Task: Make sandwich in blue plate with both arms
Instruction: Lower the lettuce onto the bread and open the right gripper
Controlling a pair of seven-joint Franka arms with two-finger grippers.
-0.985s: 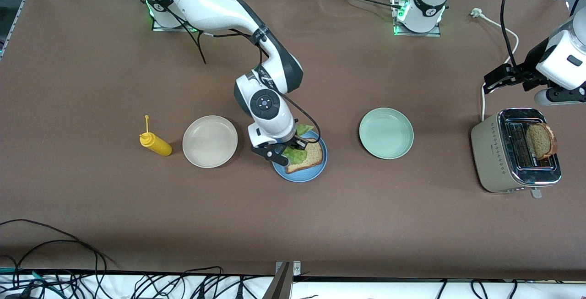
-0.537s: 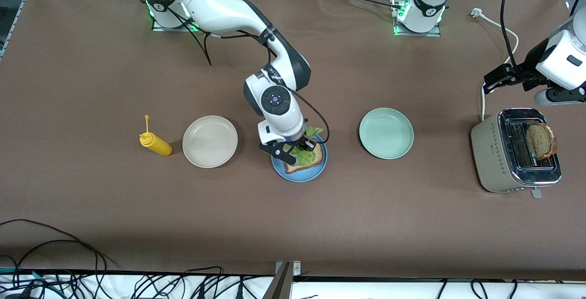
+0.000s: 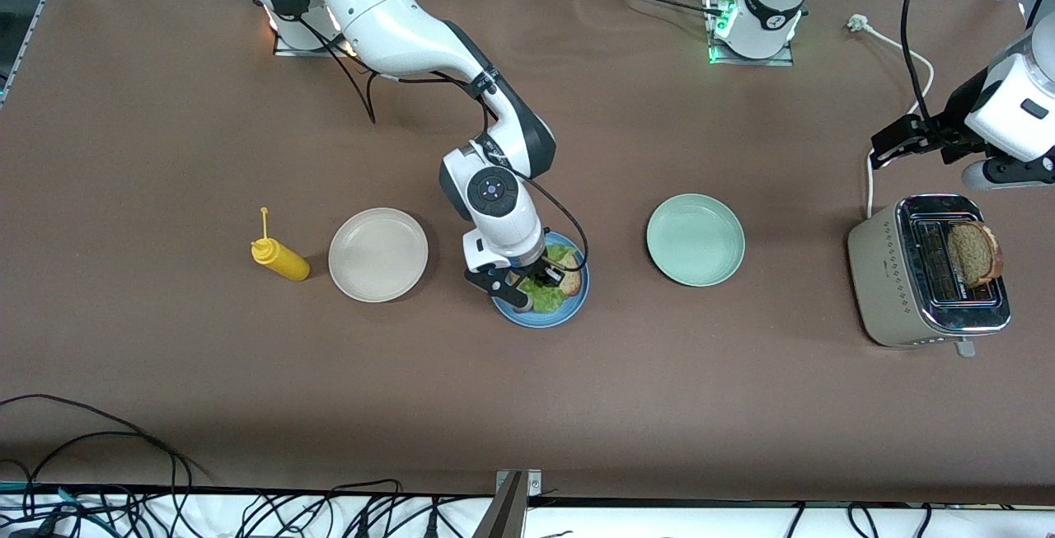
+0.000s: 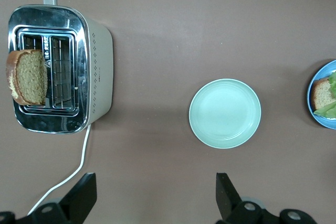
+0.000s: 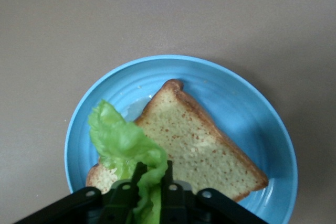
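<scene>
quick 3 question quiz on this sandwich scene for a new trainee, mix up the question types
1. True or false: the right gripper is shut on the lettuce leaf over the blue plate.
2. Where is the second bread slice? A) on the beige plate B) sticking out of the toaster C) on the pale green plate
3. Fill in: the left gripper waits with its fingers ____ above the table near the toaster.

Key
1. True; the leaf is pinched between its fingers above the bread slice on the plate.
2. B
3. open
</scene>
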